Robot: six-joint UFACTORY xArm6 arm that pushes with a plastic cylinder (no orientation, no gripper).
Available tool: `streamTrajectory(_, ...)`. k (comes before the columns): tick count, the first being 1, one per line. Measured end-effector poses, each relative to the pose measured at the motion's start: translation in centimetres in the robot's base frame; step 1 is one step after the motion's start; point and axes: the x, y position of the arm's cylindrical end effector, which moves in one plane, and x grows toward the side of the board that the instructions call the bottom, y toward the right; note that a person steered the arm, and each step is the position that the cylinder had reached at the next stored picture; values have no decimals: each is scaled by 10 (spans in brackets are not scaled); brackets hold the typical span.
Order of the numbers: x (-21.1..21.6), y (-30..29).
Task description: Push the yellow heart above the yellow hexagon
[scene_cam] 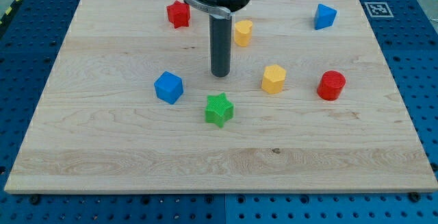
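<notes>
The yellow heart point(242, 32) sits near the view's top, just right of the rod. The yellow hexagon point(274, 79) lies lower and to the right of it, near the board's middle. My tip point(220, 75) rests on the board, left of the hexagon and below-left of the heart, touching neither block. The rod's upper part and its mount hide a strip of board just left of the heart.
A red star point(178, 14) is at the top left, a blue block point(324, 16) at the top right, a red cylinder point(331, 85) right of the hexagon, a blue cube point(168, 88) left of my tip, and a green star point(219, 109) just below it. The wooden board point(102, 162) ends at a blue perforated table.
</notes>
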Motion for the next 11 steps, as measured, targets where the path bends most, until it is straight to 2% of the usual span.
streamTrajectory(2, 0, 2)
streamTrajectory(4, -29, -30)
streamTrajectory(6, -37, -24)
streamTrajectory(7, -83, 10)
streamTrajectory(8, -106, 40)
streamTrajectory(9, -108, 44)
streamTrajectory(10, -143, 47)
streamTrajectory(11, -162, 71)
